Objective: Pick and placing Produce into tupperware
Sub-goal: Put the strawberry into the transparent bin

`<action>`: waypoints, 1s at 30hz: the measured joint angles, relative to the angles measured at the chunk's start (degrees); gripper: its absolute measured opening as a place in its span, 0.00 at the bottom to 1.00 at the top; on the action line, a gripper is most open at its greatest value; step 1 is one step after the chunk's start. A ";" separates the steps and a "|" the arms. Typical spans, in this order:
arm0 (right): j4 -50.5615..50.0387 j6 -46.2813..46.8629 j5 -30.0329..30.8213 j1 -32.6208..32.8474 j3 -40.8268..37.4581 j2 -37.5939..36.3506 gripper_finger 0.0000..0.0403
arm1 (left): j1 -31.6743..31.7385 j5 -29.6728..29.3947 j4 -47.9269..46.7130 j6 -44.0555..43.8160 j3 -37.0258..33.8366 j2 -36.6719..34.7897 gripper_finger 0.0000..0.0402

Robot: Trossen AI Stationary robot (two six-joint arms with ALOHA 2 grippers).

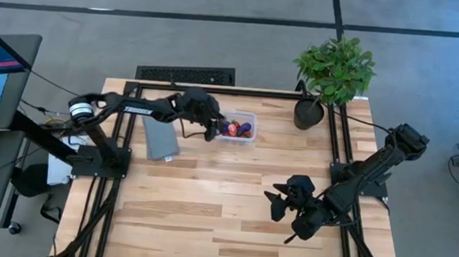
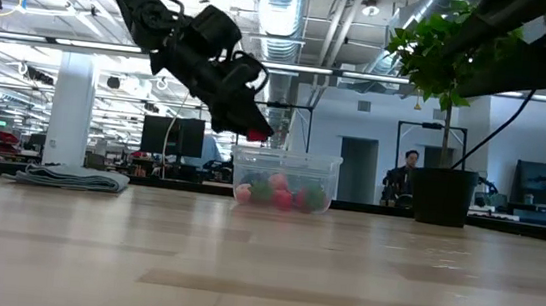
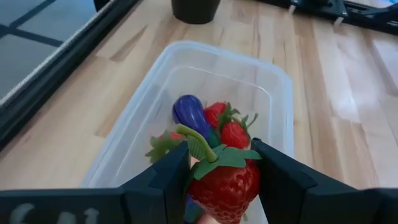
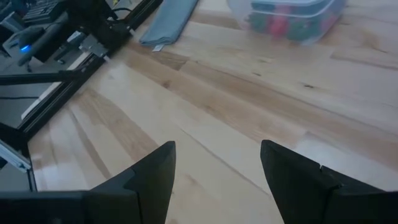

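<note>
the left gripper hung at the tub's left rim, upper centre of the high view, fingers clamped on a strawberry (green top up) above the tub's open mouth. inside lay more produce, an eggplant among it. the right gripper, fingers spread, waited lower right, well apart. a grey cloth lay left of the tub.
</note>
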 joint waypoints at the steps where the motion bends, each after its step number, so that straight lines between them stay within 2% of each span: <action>1: 0.19 0.02 -0.02 0.02 0.00 0.00 0.65 | -0.04 0.08 0.31 0.00 0.00 0.40 0.37; 10: 1.62 0.07 -0.06 -0.23 0.02 0.81 0.65 | 0.01 1.44 4.95 -1.72 0.02 3.99 0.37; 24: 1.52 1.50 -0.15 -0.33 0.02 0.92 0.65 | 0.53 2.19 5.59 -2.80 0.02 4.15 0.37; 30: 1.49 1.51 -0.15 -0.33 0.02 0.92 0.65 | 0.49 3.06 6.22 -3.36 0.02 4.13 0.44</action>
